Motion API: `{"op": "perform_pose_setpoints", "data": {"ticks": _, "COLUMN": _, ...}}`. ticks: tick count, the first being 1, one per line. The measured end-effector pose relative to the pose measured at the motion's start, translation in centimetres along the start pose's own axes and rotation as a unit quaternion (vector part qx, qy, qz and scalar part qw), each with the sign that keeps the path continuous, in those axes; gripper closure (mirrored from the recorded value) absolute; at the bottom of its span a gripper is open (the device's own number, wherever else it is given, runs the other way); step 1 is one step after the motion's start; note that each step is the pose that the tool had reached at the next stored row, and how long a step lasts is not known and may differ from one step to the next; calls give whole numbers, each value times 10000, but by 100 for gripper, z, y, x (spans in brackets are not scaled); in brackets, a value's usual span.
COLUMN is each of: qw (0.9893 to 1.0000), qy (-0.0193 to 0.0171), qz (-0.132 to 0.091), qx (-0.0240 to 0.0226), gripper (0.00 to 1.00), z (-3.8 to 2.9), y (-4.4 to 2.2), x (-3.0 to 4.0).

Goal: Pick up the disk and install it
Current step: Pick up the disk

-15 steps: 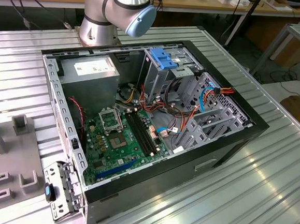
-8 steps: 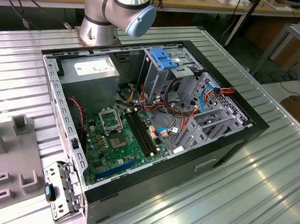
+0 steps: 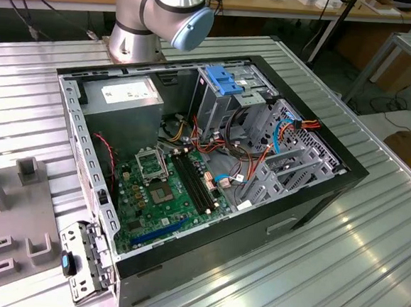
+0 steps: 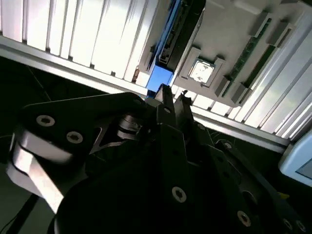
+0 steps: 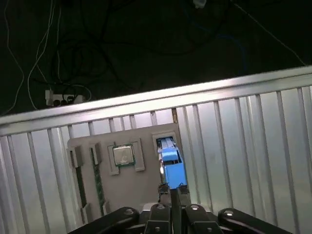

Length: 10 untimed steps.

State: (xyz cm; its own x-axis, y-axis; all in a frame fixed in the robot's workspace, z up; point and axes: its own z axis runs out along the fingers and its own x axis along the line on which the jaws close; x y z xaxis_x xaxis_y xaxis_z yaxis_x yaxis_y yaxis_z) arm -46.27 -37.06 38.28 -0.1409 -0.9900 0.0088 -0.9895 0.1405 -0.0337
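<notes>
Standing on edge in a slot at one end of the grey holder plate, the disk shows its bright blue rail toward the camera in the first wrist view. The second wrist view has the disk with a dark metal edge running away behind the blue end. It is still seated in the plate, not lifted.

The pincer sits right over the disk's near end. Its black fingers are pressed almost together, with just a thin slit between the tips. In the second wrist view the pincer tips reach the blue rail's end; they do not actually pinch any part of it.

Also on the plate: a square processor chip in its own raised frame, one pocket over from the disk. Thin green memory sticks stand in slots beyond the chip, farther from the disk.

The plate lies flat on the ribbed metal bench, close to the bench's edge. Beyond that edge are a dark floor and loose cables.

In the exterior view, the plate is at the exterior view's left. An open computer case lies on its side on the bench just beside the plate, toward the exterior view's right. A green motherboard is exposed inside the case. A tall grey drive cage with a blue latch is at the side of the case away from the plate. The arm base stands behind the case.
</notes>
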Motion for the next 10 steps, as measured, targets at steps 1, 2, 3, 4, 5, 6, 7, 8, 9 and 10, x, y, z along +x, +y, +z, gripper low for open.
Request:
{"op": "perform_pose_setpoints", "data": {"ticks": 1, "qw": 9998, "qy": -6, "qz": -182, "qx": 2, "gripper": 71, "z": 15, "y": 1, "x": 0}}
{"op": "perform_pose_setpoints", "data": {"ticks": 2, "qw": 9996, "qy": -9, "qz": -265, "qx": 2, "gripper": 71, "z": 21, "y": 1, "x": 0}}
{"op": "perform_pose_setpoints", "data": {"ticks": 3, "qw": 9993, "qy": -13, "qz": -365, "qx": 4, "gripper": 64, "z": 29, "y": 1, "x": 0}}
{"op": "perform_pose_setpoints", "data": {"ticks": 4, "qw": 9986, "qy": -18, "qz": -531, "qx": 5, "gripper": 58, "z": 41, "y": 2, "x": 0}}
{"op": "perform_pose_setpoints", "data": {"ticks": 5, "qw": 9971, "qy": -26, "qz": -764, "qx": 7, "gripper": 53, "z": 75, "y": 2, "x": 0}}
{"op": "perform_pose_setpoints", "data": {"ticks": 6, "qw": 9962, "qy": -30, "qz": -869, "qx": 5, "gripper": 46, "z": 100, "y": 3, "x": -1}}
{"op": "perform_pose_setpoints", "data": {"ticks": 7, "qw": 9960, "qy": -29, "qz": -893, "qx": -13, "gripper": 46, "z": 134, "y": 4, "x": -1}}
{"op": "perform_pose_setpoints", "data": {"ticks": 8, "qw": 9962, "qy": -28, "qz": -875, "qx": -34, "gripper": 46, "z": 192, "y": 3, "x": -3}}
{"op": "perform_pose_setpoints", "data": {"ticks": 9, "qw": 9963, "qy": -26, "qz": -855, "qx": -40, "gripper": 46, "z": 212, "y": 3, "x": -4}}
{"op": "perform_pose_setpoints", "data": {"ticks": 10, "qw": 9964, "qy": -26, "qz": -842, "qx": -43, "gripper": 46, "z": 228, "y": 2, "x": -5}}
